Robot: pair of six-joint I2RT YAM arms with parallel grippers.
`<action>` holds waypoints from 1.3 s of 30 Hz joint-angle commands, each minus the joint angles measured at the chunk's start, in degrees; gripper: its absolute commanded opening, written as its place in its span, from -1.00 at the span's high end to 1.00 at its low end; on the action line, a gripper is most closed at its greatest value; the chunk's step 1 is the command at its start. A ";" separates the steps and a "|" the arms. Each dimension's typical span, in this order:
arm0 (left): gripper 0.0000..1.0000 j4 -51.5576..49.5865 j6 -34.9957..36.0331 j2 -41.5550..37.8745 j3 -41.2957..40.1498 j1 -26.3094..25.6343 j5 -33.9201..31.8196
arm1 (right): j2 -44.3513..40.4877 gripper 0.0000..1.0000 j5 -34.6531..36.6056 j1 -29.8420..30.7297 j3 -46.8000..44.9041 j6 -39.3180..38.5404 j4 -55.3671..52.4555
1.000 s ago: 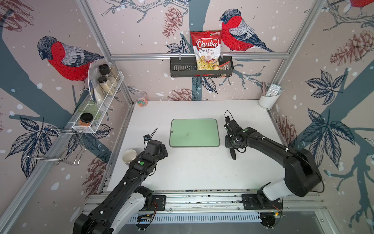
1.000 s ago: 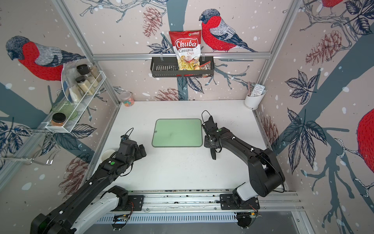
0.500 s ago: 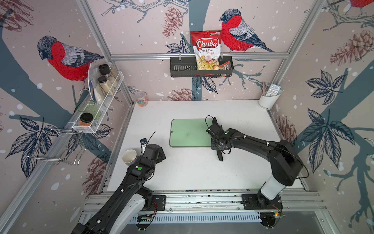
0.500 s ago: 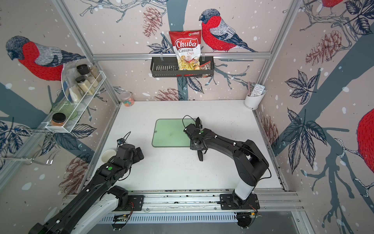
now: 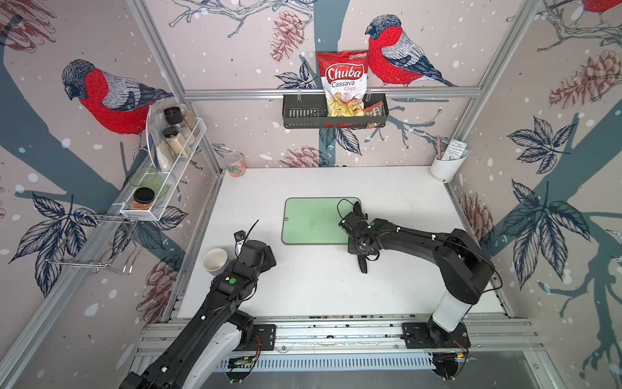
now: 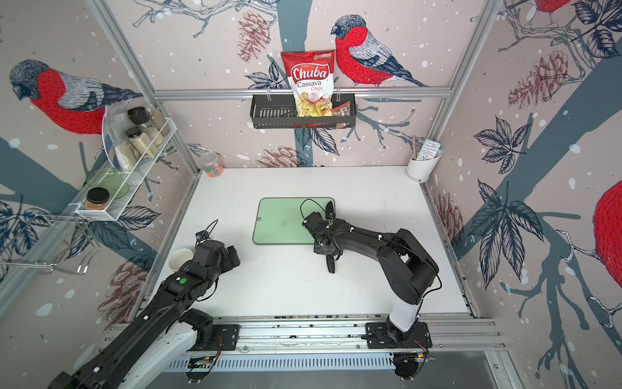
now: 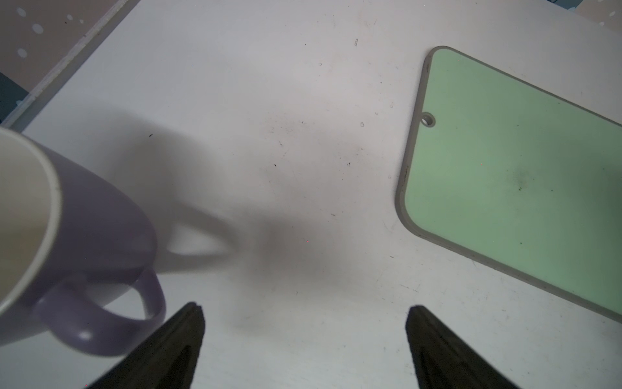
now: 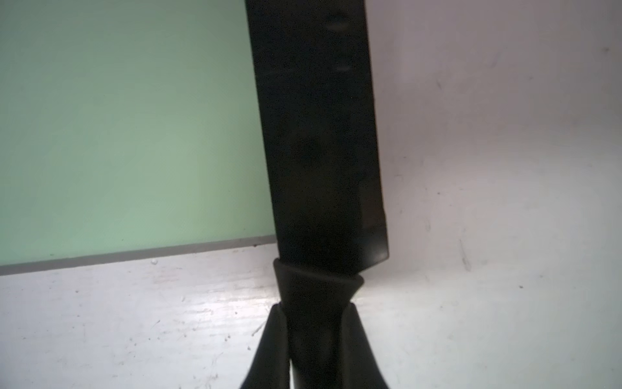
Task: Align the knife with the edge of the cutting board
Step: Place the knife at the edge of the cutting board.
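**Right arm.** You have it stretched from its base at the near rail across the white surface (image 5: 303,289). The forearm is low and the wrist sits at the near right corner of the pale mint-green rectangular cutting board (image 5: 309,220).

**Right end effector** (image 8: 318,336). It is clamped tight on the slim handle of the all-black kitchen knife (image 8: 319,134), just behind the heel of the blade.

**Knife.** In the right wrist view the broad blade runs along the board's short edge, the one away from the small hole. It covers that edge, with green on one side and bare surface on the other. The handle sticks out past the board's near long edge. You cannot tell whether the blade rests on the board or hangs just above it.

**Left arm.** It is folded low at the near left, well apart from the board.

**Left end effector** (image 7: 306,308). Its fingers are spread wide and hold nothing. It points down at bare surface between a lilac ceramic mug (image 7: 101,219) and the board's holed short edge.

**Change over the last second.** Your right arm has carried the knife leftward from a spot clear of the board's right side to that edge, with the grip unchanged. Your left arm has drawn slightly back toward the rail, and its fingers stay equally wide. The board and the mug have not shifted.
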 commanded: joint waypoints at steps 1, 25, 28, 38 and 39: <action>-0.91 1.18 0.72 0.14 -0.10 -0.31 0.34 | 0.16 1.00 0.93 0.13 -0.50 2.64 1.48; -0.91 1.40 0.71 -0.21 -0.36 -0.26 0.41 | 2.15 1.00 -1.28 0.53 -1.96 4.07 3.52; -0.91 1.40 0.77 -0.45 -0.44 -0.26 0.31 | 2.27 1.00 -1.72 0.54 -2.02 3.97 3.92; -0.91 1.66 0.73 -0.58 -0.46 -0.26 0.28 | 3.10 1.00 -2.15 0.26 -2.07 3.27 3.86; -0.91 1.71 0.70 -0.45 -0.45 -0.27 0.38 | 3.10 1.00 -2.15 0.11 -2.05 3.21 3.67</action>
